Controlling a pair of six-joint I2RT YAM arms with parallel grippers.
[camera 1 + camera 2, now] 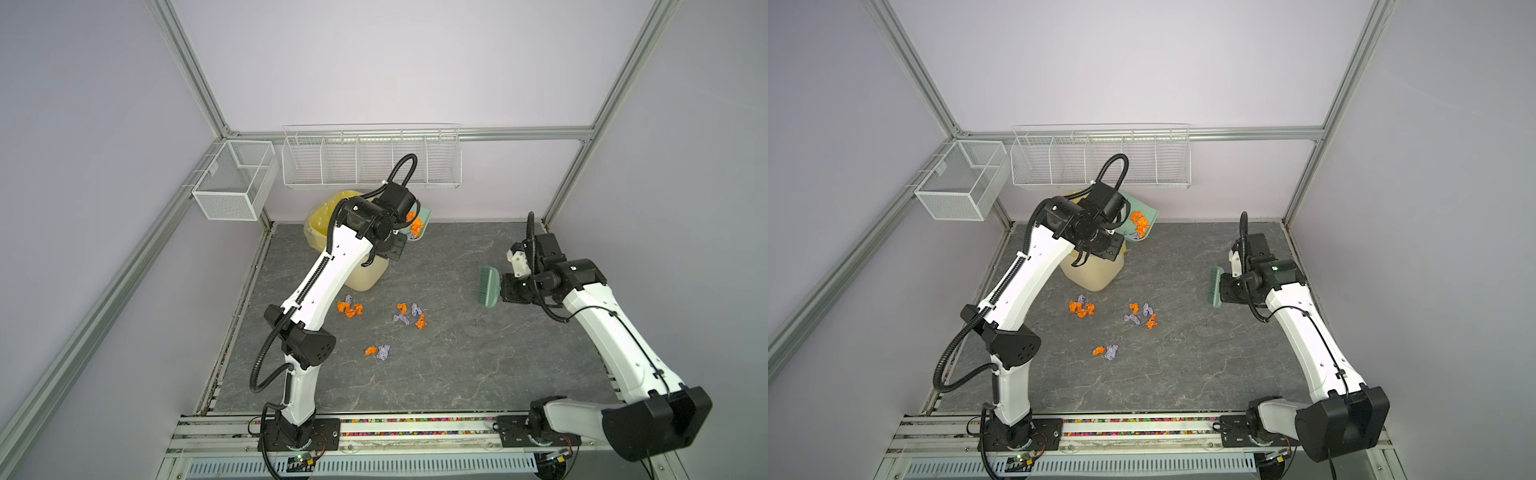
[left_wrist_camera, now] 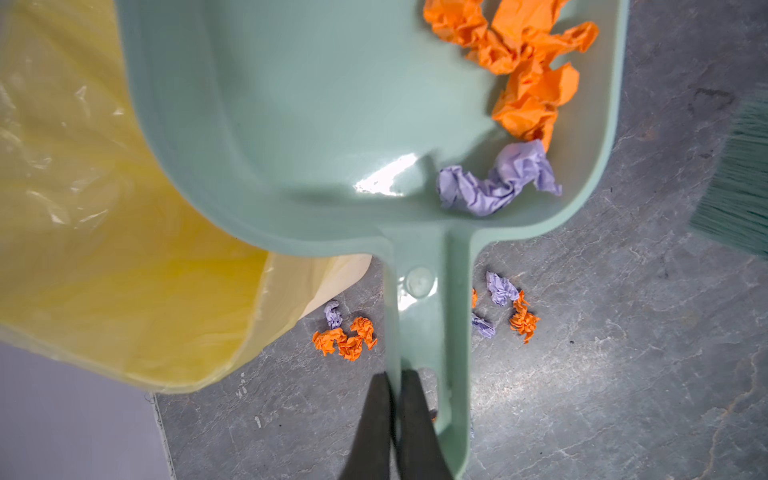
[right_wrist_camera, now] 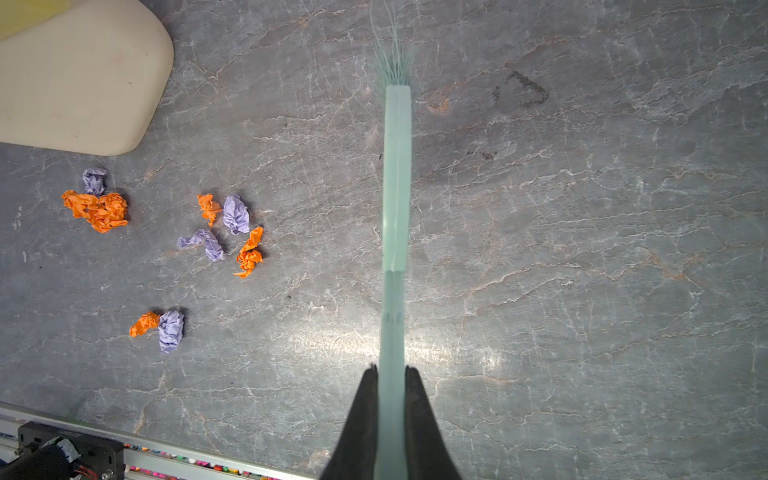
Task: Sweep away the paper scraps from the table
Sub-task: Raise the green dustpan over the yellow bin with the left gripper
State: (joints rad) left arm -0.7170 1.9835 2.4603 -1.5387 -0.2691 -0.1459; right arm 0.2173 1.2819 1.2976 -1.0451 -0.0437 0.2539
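Three clumps of paper scraps on table near bin.
Left gripper pinching dustpan beside bin, right gripper pinching brush.

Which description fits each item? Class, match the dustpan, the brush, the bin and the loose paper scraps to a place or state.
Column one:
1 dustpan
2 brush
3 bin
4 loose paper scraps

Column two:
A lying in three small clusters on the table
B handle clamped in the right gripper
C lined with a yellow bag
D held by the left gripper, carrying orange and lavender wads

Pairs: 1-D, 2-B, 3-C, 4-A
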